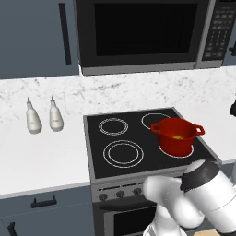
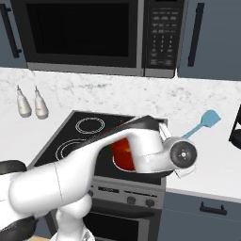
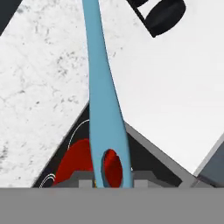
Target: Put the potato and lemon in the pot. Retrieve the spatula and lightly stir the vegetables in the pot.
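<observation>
Hand view: the gripper [image 3: 113,183] is closed tight on the handle end of the spatula [image 3: 101,96], near the hole in it. The spatula sticks straight out from the fingers, long and thin, away over the white counter [image 3: 175,87]. In the right base view its blue blade [image 2: 207,119] pokes up past the hand. The pot [image 1: 177,135] sits on the stove [image 1: 101,133], just beside and under the hand. So the blade must swing back toward the pot. Inside the pot is something yellow, likely the lemon [image 1: 177,137]. I cannot make out a potato.
</observation>
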{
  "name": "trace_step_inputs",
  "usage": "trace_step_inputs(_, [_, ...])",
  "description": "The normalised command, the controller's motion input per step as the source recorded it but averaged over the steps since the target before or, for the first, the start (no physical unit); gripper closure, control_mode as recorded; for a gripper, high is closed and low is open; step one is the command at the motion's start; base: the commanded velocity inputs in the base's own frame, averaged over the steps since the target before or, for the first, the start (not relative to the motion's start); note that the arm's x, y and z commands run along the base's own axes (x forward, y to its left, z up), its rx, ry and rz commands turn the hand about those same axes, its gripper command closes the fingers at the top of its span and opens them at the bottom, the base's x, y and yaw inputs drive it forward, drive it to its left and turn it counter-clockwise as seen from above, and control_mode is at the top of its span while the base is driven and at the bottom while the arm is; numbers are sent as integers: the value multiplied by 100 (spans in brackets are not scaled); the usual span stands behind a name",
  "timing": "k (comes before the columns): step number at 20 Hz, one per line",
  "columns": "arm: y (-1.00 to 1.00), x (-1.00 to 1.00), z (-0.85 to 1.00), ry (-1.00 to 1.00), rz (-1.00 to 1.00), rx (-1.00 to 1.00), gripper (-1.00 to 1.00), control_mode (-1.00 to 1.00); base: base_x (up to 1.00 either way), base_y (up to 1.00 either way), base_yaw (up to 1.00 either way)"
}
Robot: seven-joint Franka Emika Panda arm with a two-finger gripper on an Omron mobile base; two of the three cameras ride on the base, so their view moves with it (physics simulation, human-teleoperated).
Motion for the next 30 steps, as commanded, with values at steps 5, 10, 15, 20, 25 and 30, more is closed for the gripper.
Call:
trace_step_inputs(5, [83, -21, 49, 23, 0, 29, 100, -100, 0, 0, 0])
trace_step_inputs(10, [65, -72, 30, -4, -7, 27, 100, -100, 0, 0, 0])
trace_step_inputs(15, [65, -47, 24, -15, -10, 20, 100, -100, 0, 0, 0])
trace_step_inputs(20, [69, -12, 39, -10, -8, 27, 100, -100, 0, 0, 0])
trace_step_inputs(25, [59, 0, 40, -5, -2, 44, 100, -100, 0, 0, 0])
trace_step_inputs(30, [12, -8, 66, 9, 0, 60, 100, -100, 0, 0, 0])
